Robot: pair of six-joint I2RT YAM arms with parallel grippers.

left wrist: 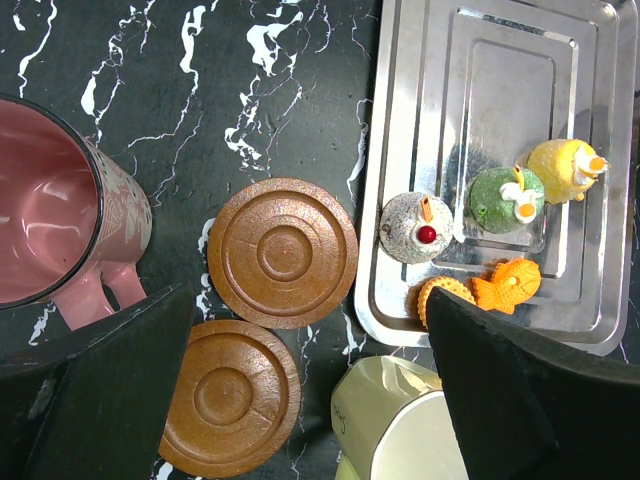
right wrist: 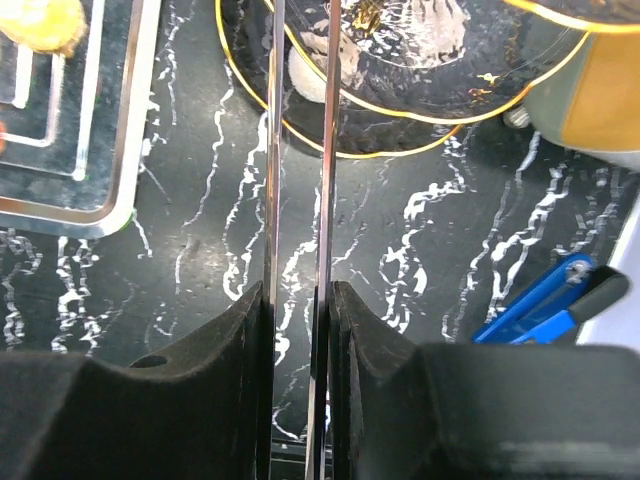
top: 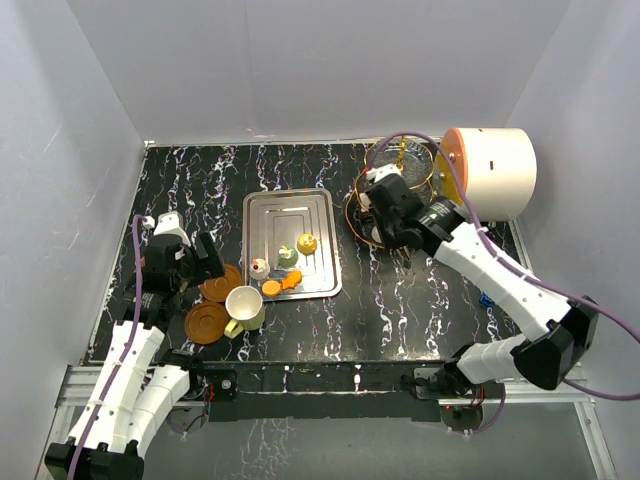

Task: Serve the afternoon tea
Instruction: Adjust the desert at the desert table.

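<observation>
Stand (top: 408, 160) at far right, metal tongs clamped in the right end effector (right wrist: 298, 300); left end effector (left wrist: 312, 385) spread wide over the saucers (left wrist: 282, 252), near left; risk: so thin a hold may let the stand tip or swing against the cylinder (top: 495, 185) if moved.

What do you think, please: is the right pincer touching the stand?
Not touching. The right wrist view shows the right pincer shut on the arms of metal tongs.
</observation>
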